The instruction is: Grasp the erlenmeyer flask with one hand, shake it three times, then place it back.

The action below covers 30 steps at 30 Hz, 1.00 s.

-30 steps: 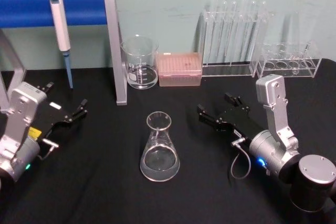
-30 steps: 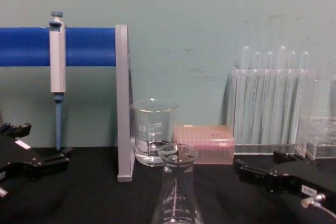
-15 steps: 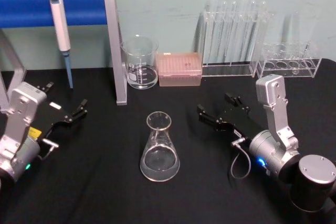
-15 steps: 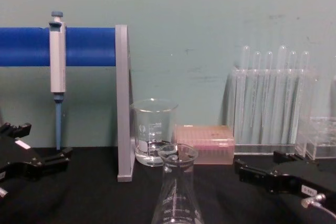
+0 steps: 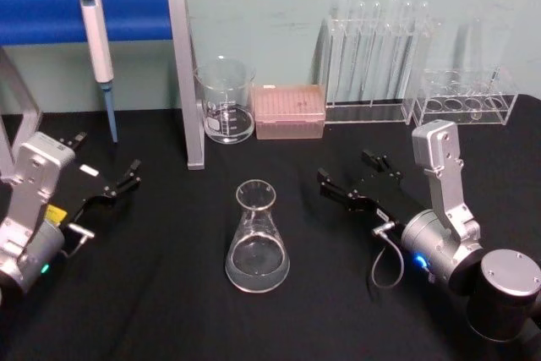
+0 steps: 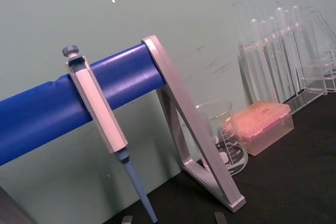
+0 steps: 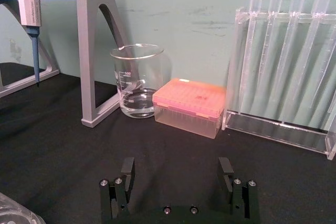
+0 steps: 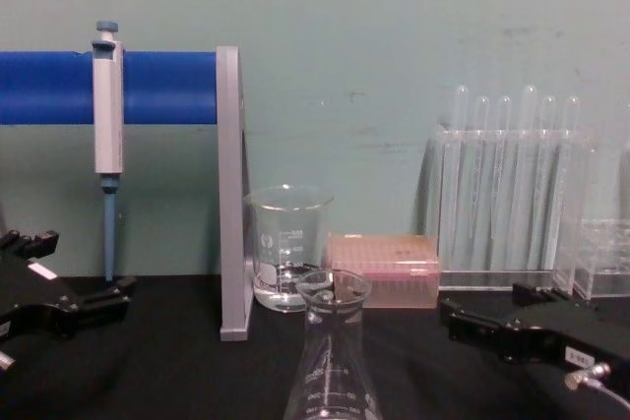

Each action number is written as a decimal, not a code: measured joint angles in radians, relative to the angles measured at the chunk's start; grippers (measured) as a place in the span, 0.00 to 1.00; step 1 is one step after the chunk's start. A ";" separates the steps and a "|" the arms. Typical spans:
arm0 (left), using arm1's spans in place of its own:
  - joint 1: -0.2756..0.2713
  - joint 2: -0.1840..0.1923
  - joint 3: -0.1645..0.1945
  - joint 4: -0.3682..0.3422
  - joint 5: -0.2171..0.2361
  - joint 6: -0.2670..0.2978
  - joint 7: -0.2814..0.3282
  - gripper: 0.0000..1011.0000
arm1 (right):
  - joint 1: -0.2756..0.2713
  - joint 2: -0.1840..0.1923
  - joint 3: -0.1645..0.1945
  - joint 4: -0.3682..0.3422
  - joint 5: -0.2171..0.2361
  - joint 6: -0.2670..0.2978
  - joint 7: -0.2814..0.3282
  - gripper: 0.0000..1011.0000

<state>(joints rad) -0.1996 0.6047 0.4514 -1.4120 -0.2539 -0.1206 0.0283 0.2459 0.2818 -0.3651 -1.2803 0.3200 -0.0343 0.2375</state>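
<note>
The erlenmeyer flask (image 5: pixel 257 238) stands upright on the black table, mid-front, with a little clear liquid in its base; its neck and rim (image 8: pixel 333 361) rise at the bottom of the chest view. The hand, my right gripper (image 5: pixel 347 168), hovers to the flask's right, pointing past it, open and empty, a short gap away. The right wrist view shows its two fingers (image 7: pixel 127 170) spread wide, with a sliver of the flask (image 7: pixel 16 212) at the corner. My left gripper (image 5: pixel 107 155) rests open at the far left, well apart from the flask.
A glass beaker (image 5: pixel 225 99) and a pink tip box (image 5: pixel 290 111) stand behind the flask. Test tube racks (image 5: pixel 372 61) (image 5: pixel 467 95) line the back right. A pipette (image 5: pixel 97 40) hangs on a blue-barred stand (image 5: pixel 184 73) at back left.
</note>
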 joint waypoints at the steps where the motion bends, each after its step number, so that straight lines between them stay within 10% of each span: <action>1: 0.000 0.000 0.000 0.000 0.000 0.000 0.000 0.99 | 0.000 0.000 0.000 0.000 0.000 0.000 0.000 0.99; 30: 0.000 0.000 0.000 0.000 0.000 0.000 0.000 0.99 | 0.000 0.000 0.000 0.000 0.000 0.000 0.000 0.99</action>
<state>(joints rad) -0.1995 0.6047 0.4514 -1.4120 -0.2539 -0.1205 0.0283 0.2458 0.2818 -0.3651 -1.2803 0.3200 -0.0343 0.2374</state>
